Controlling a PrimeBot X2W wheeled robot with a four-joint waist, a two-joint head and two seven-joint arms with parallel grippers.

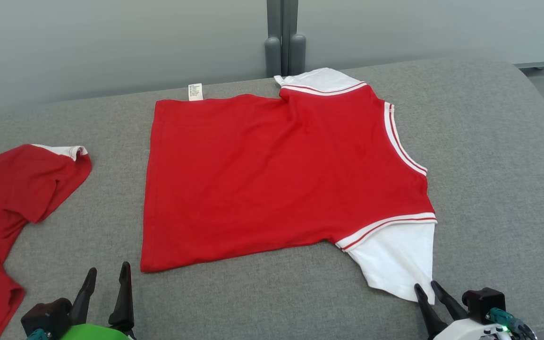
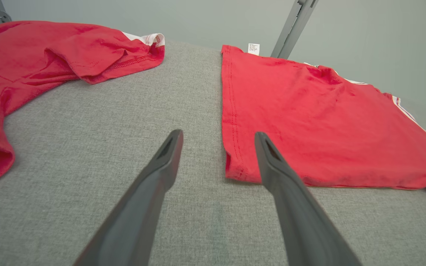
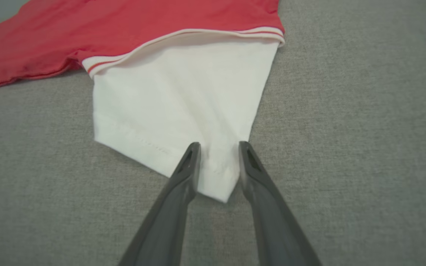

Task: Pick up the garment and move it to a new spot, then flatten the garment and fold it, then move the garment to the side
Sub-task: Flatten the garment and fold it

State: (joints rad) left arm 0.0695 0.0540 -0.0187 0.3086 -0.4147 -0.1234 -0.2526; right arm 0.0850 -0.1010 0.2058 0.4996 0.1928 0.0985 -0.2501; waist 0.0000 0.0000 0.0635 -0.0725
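The garment (image 1: 272, 179) is soft red knit cloth, matt, with fine stitched hems. Its near right sleeve (image 1: 397, 264) is plain white cloth edged in ribbed red-and-white trim, and a small white printed label (image 1: 195, 91) sits at its far edge. The surface (image 1: 489, 165) beneath is grey woven upholstery, coarse and matt. A second red garment (image 1: 7, 198) at left looks the same matt knit. The left gripper (image 2: 218, 135) and right gripper (image 3: 219, 146) have dark, smooth, matt fingers, plastic by the look. The far grey posts (image 1: 284, 52) are smooth and dull.
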